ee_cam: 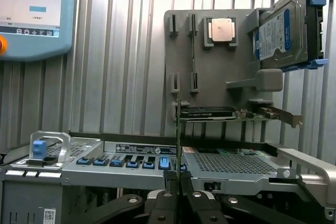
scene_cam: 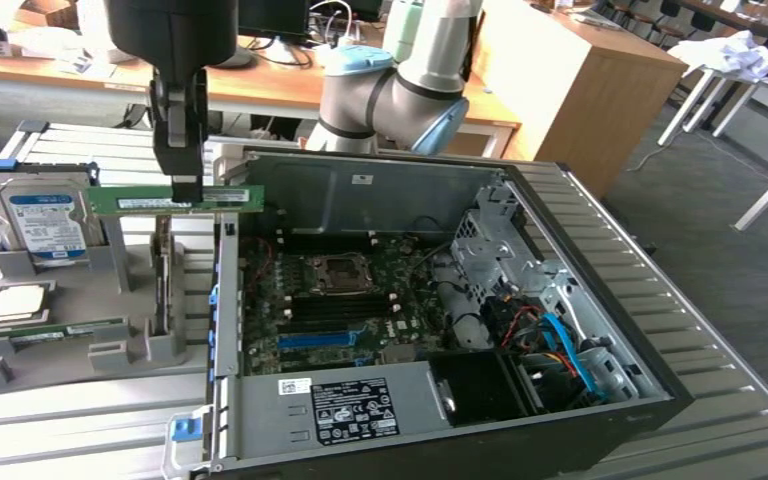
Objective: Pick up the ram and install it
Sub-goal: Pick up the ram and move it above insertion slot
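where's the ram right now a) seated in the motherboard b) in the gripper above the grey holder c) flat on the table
b: the gripper is shut on the ram, which hangs level above the grey holder, outside the computer case.

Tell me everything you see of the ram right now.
The ram is a long, thin green circuit-board stick with a pale label, held level on its long edge. The fingers are shut on it near its middle from above, over the grey holder, beside the open computer case.
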